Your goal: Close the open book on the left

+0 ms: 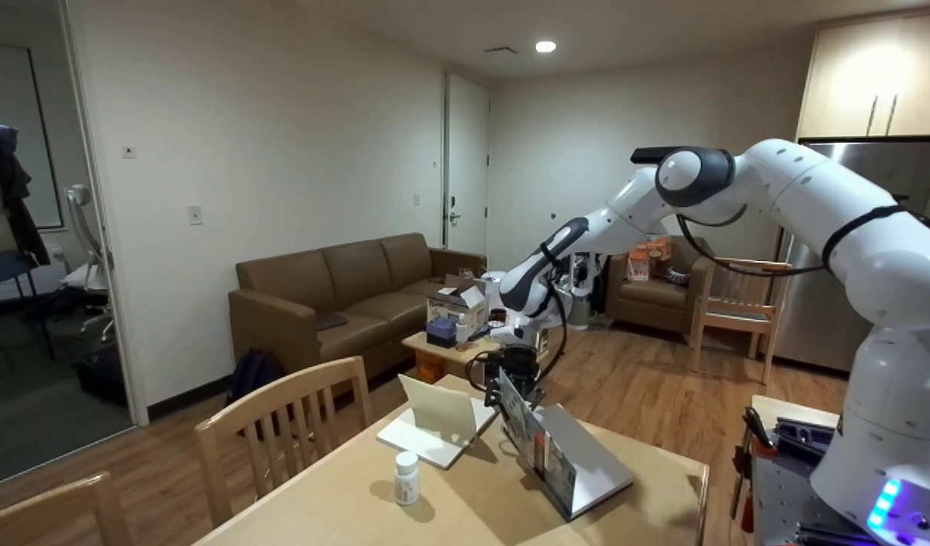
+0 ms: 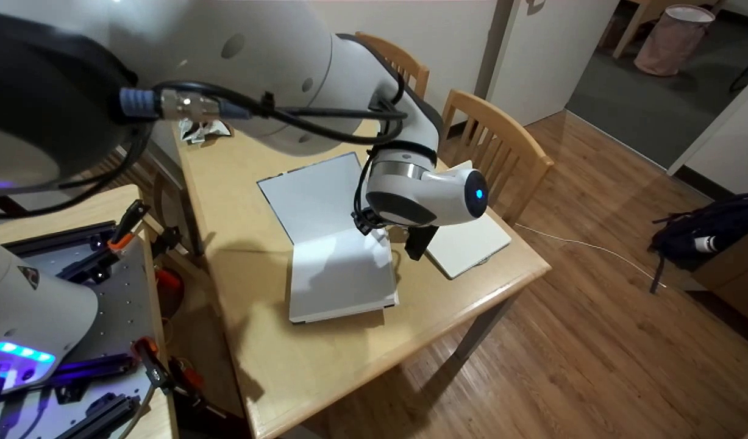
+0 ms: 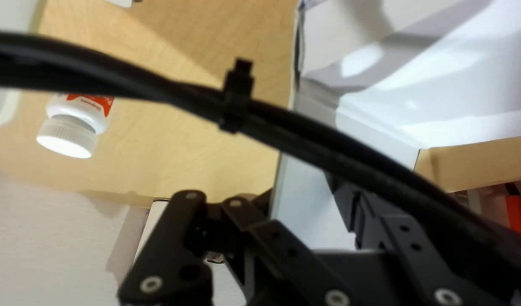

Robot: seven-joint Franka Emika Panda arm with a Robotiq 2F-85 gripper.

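The book stands open on the table. Its picture-printed cover half (image 1: pixel 544 447) is raised steeply, and its white half (image 1: pixel 586 459) lies beside it. In an exterior view both white inner sides of the book (image 2: pixel 343 274) show. In the wrist view white pages of the book (image 3: pixel 413 85) are at the upper right. My gripper (image 1: pixel 516 394) is at the raised half's far upper corner, partly hidden behind it. In the wrist view the gripper's fingers (image 3: pixel 305 208) are apart, with a white panel of the book between them. I cannot tell whether they touch it.
A smaller cream-white folded book (image 1: pixel 438 421) stands open beside the book, close to the gripper. A white pill bottle (image 1: pixel 407 479) stands on the table (image 1: pixel 320 508). Wooden chairs (image 2: pixel 495 143) line one side. A foil packet (image 2: pixel 203 129) lies at the table's far end.
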